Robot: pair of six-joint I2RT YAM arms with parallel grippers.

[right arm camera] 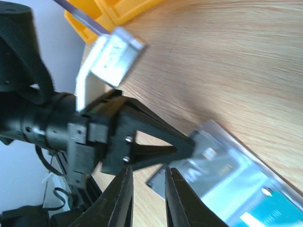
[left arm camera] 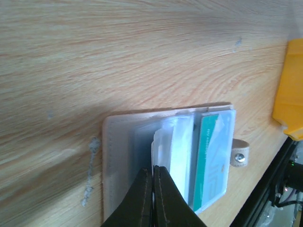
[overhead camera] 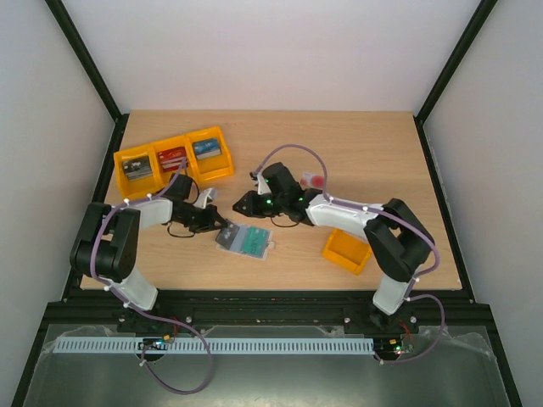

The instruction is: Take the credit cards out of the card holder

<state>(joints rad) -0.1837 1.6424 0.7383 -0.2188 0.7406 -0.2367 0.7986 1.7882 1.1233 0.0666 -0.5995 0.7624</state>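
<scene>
The cream-white card holder [overhead camera: 248, 241] lies open on the table between my arms, its clear sleeves fanned. A teal-green card [left arm camera: 210, 156] sits in one sleeve, next to the snap tab [left arm camera: 239, 156]. A dark card [right arm camera: 163, 176] shows through another sleeve; I cannot tell its colour. My left gripper [left arm camera: 154, 169] is shut on the edge of a clear sleeve; the right wrist view shows it [right arm camera: 187, 144] pinching the holder [right arm camera: 227, 175]. My right gripper [right arm camera: 147, 177] is open and empty, just behind the holder and above it. A white card with red [overhead camera: 315, 180] lies behind my right arm.
A row of three joined orange-yellow bins [overhead camera: 174, 159] stands at the back left, holding small flat items. A single orange-yellow bin [overhead camera: 347, 252] stands at the front right, also in the left wrist view [left arm camera: 289, 94]. Black frame posts line the table edges.
</scene>
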